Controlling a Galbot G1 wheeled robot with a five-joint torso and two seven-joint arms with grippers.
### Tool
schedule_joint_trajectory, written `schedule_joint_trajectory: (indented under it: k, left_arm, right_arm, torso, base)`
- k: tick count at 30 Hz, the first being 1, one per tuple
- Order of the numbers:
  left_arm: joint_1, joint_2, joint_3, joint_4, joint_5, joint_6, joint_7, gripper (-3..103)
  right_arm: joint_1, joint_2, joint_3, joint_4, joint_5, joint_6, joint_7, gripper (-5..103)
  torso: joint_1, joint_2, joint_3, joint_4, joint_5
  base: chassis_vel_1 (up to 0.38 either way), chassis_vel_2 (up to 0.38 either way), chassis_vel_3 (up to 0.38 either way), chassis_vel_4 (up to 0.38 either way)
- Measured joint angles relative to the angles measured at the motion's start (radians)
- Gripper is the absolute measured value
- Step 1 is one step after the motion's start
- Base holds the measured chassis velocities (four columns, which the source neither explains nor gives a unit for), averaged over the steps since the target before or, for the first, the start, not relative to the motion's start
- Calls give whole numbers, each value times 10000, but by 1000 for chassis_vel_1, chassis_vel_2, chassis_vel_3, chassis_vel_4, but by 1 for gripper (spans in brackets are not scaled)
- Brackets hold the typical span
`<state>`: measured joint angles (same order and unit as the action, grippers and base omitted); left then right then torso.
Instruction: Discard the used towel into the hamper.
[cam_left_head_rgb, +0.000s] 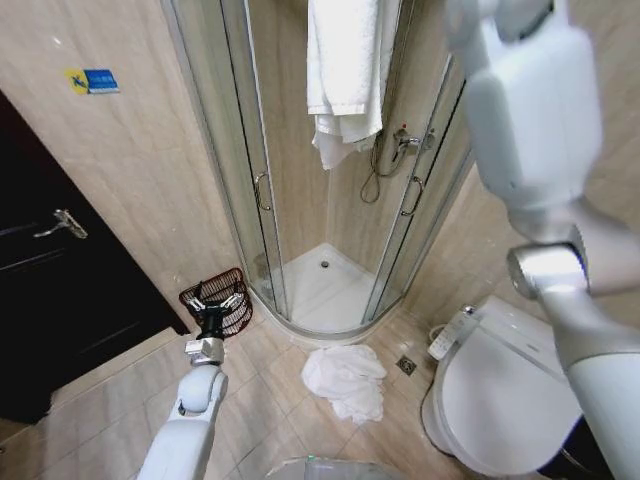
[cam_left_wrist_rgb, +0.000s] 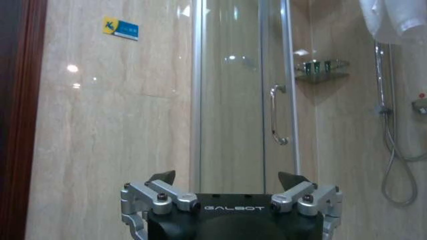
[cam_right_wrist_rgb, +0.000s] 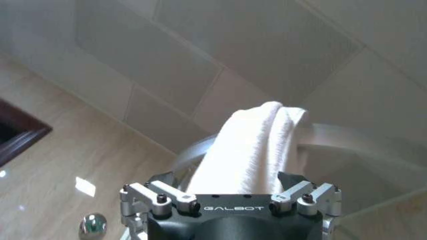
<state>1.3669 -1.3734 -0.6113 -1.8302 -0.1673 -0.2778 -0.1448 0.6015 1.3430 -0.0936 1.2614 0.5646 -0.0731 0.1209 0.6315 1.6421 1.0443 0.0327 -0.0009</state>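
Beige marble-look tile covers walls and floor (cam_left_head_rgb: 270, 390) of a small bathroom. White terry towel (cam_left_head_rgb: 345, 70) hangs draped over the curved top rail of the shower enclosure (cam_left_head_rgb: 300, 180), soft nubby pile, folded lengthwise. Right wrist view shows the towel (cam_right_wrist_rgb: 250, 150) running down between the right end effector (cam_right_wrist_rgb: 230, 187) fingers; the jaws are wide open, not pinched on it. Right arm (cam_left_head_rgb: 540, 130) is raised high, bulky white shell segments filling the right side of the head view.

Hamper (cam_left_head_rgb: 218, 298): small round openwork basket, dark reddish-brown, tapering, on the floor against the wall just beside the shower's left edge. Left end effector (cam_left_head_rgb: 213, 300) reaches out low, right in front of/over the hamper; in the left wrist view the left end effector (cam_left_wrist_rgb: 230, 182) has its black-tipped metal fingers spread apart, nothing between them.

Second white towel (cam_left_head_rgb: 347, 380) lies crumpled in a loose heap on the floor tiles near the shower threshold. Shower has clear curved glass doors with chrome handles, white tray, hose and mixer inside. White glossy toilet (cam_left_head_rgb: 500, 390), lid down, at right. Dark wooden door (cam_left_head_rgb: 50, 290) with metal lever at left. Small blue-yellow sticker (cam_left_head_rgb: 92, 80) on the wall.
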Motion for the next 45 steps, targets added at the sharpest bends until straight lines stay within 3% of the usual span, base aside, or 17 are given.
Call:
schedule_joint_trajectory:
  k: [4, 10, 14, 20, 23, 24, 26, 33, 35, 38, 45]
  left_arm:
    - [-2, 86, -123, 15, -123, -51, 21, 100]
    - [24, 155, -263, 127, -232, -198, 147, 100]
    - [6, 122, -281, 244, -247, -294, 202, 100]
    - [16, 60, -232, 313, -238, -383, 217, 100]
    - [24, 61, -255, 337, -234, -396, 218, 100]
    - [31, 64, -284, 366, -232, -420, 219, 100]
    - [37, 70, -302, 388, -229, -436, 219, 100]
    - [30, 56, -291, 527, -215, -578, 217, 100]
    - [26, 58, -291, 534, -215, -592, 216, 100]
    - [11, 82, -319, 535, -223, -623, 209, 100]
    - [62, 46, -365, 559, -226, -717, 203, 100]
  right_arm:
    - [125, 395, 201, -251, 587, -604, 1054, 100]
    - [15, 382, 271, -362, 1008, -972, 2085, 102]
    - [-108, 318, 144, -236, 1512, -1144, 2132, 95]
    - [-424, 249, -134, 246, 1891, -1267, 2064, 69]
    - [-520, 210, -180, 348, 1903, -1278, 2066, 63]
    - [-598, 170, -204, 392, 1892, -1273, 2066, 52]
    - [-655, 133, -209, 419, 1877, -1257, 2066, 52]
    - [-971, -204, -296, 744, 1802, -1310, 1804, 20]
    - [-1006, -230, -315, 769, 1812, -1321, 1777, 20]
    - [-1069, -268, -338, 777, 1823, -1342, 1647, 5]
    - [-1130, -287, -393, 920, 1894, -1366, 1687, 2]
  torso:
    - [-3, 0, -2, 1, 3]
    - [-2, -3, -2, -3, 10]
    - [-1, -5, -1, -3, 9]
    - [-3, -5, -3, -2, 7]
    - [-3, -5, -4, -2, 8]
    - [-3, -5, -3, -2, 8]
    - [-2, -5, -3, -2, 9]
    - [-2, -5, -3, -3, 10]
    - [-3, -5, -3, -3, 10]
    - [-3, -5, -4, -3, 10]
    - [-3, -6, -4, -2, 8]
  base:
    - [0, 0, 0, 0]
    - [0, 0, 0, 0]
    - [0, 0, 0, 0]
    - [0, 0, 0, 0]
    - [0, 0, 0, 0]
    - [0, 0, 0, 0]
    - [0, 0, 0, 0]
    - [0, 0, 0, 0]
    - [0, 0, 0, 0]
    - [0, 0, 0, 0]
    - [0, 0, 0, 0]
